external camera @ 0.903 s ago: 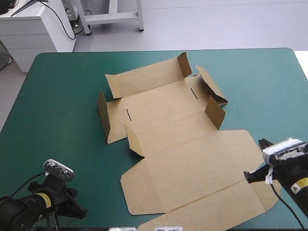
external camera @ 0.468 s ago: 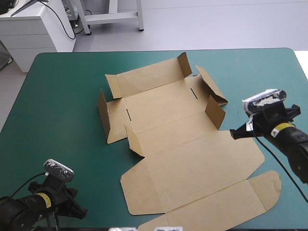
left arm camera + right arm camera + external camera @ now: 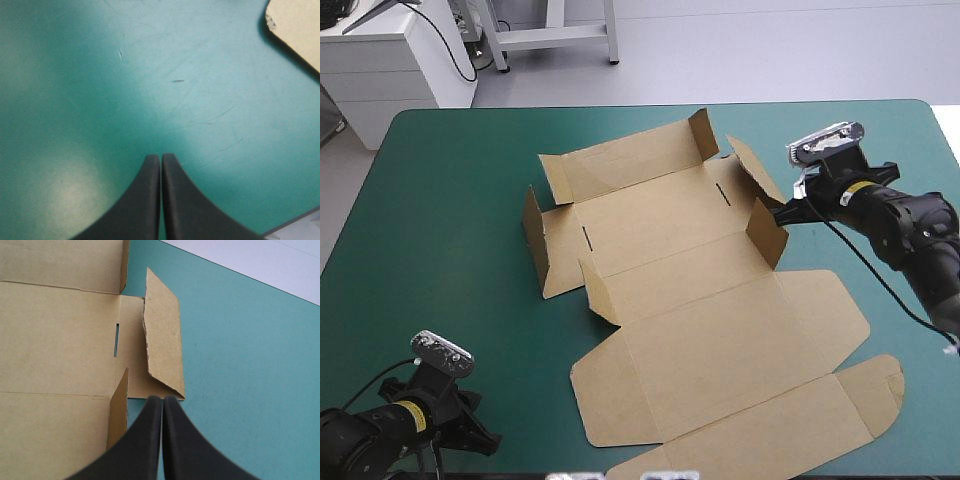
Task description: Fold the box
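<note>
Looking at the box lying nearly flat mid-table, only small flaps raised, you have most folding left: no walls tucked, right end effector closed, empty, beside its right flap, left end effector closed over bare table

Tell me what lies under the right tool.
The right tool, shut, is at the box's right edge by a raised flap; brown board and teal-green cover show either side. The spot beneath its fingers is hidden.

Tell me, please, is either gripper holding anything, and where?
Nothing is held: the right gripper, beside the box, and the left gripper are both shut empty.
</note>
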